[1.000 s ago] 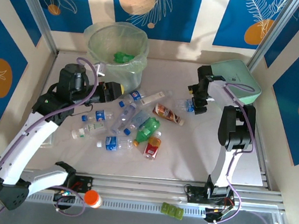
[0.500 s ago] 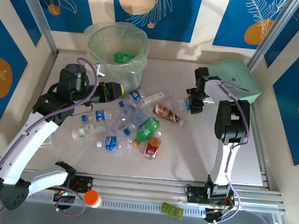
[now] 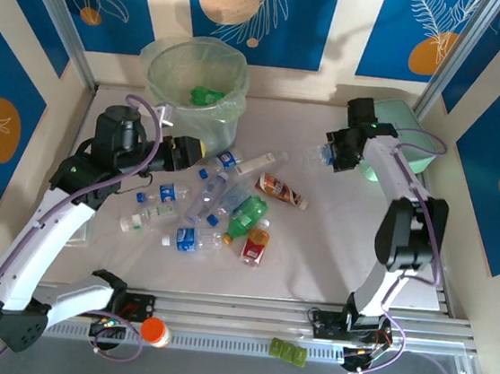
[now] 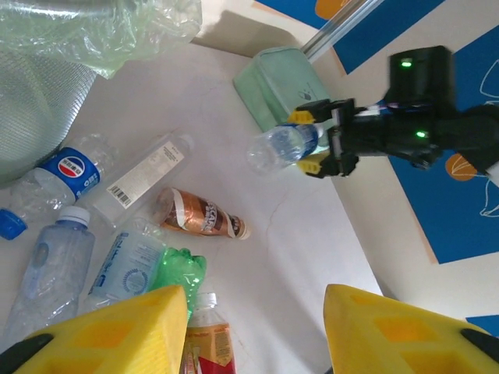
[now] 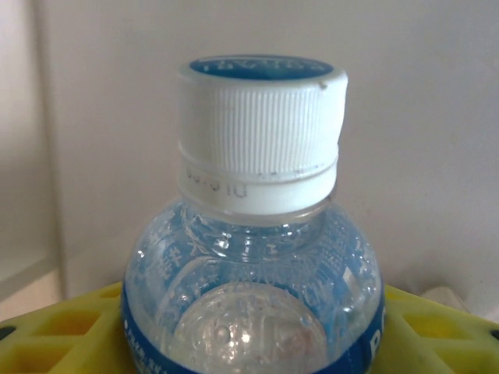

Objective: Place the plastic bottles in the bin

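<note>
The pale, matte table (image 3: 315,249) carries the tall round bin (image 3: 226,117) at its far left. Its wall is translucent pale green and finely ribbed, and a thin, crinkled clear liner (image 4: 101,27) spills over the rim. One crushed green bottle (image 3: 208,96) lies inside. At the far right sits a flat mint-green case (image 4: 281,82), smooth, square and round-cornered.

The right gripper (image 4: 308,142) reaches out in front of that case, its yellow gridded pads clamped on the neck end of a small clear bottle (image 4: 282,146) with a blue label. The bottle is held sideways with its rounded base pointing toward the bin side. The right wrist view shows its ridged white cap (image 5: 261,132), blue on top, above a domed shoulder.

The left gripper (image 4: 249,335) hovers just beside the bin with its blocky yellow fingers half open and nothing between them.

The other plastic bottles lie loosely heaped in the middle of the table:
- a clear Pepsi bottle (image 4: 70,171) against the bin's foot
- a slim clear one with a white barcode label (image 4: 148,167)
- a brown-wrapped bottle (image 4: 203,218)
- a crumpled green bottle (image 4: 175,273)
- an orange-red bottle (image 3: 256,245) nearest the arms
- several clear, blue-capped ones (image 3: 166,194) to the left
</note>
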`<state>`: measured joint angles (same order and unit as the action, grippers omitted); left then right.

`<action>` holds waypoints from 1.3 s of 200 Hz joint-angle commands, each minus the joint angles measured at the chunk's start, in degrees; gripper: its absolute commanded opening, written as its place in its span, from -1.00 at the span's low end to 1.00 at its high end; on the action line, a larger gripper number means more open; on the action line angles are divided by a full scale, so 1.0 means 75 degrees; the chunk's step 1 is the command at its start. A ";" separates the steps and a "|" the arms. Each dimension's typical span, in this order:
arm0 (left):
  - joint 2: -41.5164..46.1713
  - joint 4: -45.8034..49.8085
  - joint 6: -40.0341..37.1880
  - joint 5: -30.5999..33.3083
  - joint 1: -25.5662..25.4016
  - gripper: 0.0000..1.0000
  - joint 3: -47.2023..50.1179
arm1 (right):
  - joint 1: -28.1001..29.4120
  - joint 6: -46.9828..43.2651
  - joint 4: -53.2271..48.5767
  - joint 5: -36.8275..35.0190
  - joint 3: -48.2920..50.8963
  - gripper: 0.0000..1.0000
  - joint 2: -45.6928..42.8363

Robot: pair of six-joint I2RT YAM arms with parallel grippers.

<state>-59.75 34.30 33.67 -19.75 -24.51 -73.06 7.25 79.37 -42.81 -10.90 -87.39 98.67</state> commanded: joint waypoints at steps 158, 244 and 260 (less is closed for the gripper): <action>-0.1269 -0.1246 -0.0645 -0.1021 -0.1972 0.99 0.0197 | 0.2811 -0.4135 0.2626 0.2697 0.3470 0.17 -0.5617; -0.2081 -0.2911 -0.0122 -0.2511 -0.2866 0.98 0.0523 | 0.3218 -0.3404 0.3938 0.2767 0.4462 0.17 -0.6363; -0.2101 -0.3058 -0.0051 -0.2551 -0.2880 0.96 0.0569 | 0.3218 -0.3240 0.4164 0.2886 0.4571 0.17 -0.6405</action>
<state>-75.66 16.10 32.51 -35.73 -45.56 -69.25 31.07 52.38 -16.97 8.54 -54.48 52.07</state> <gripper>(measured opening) 0.987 0.583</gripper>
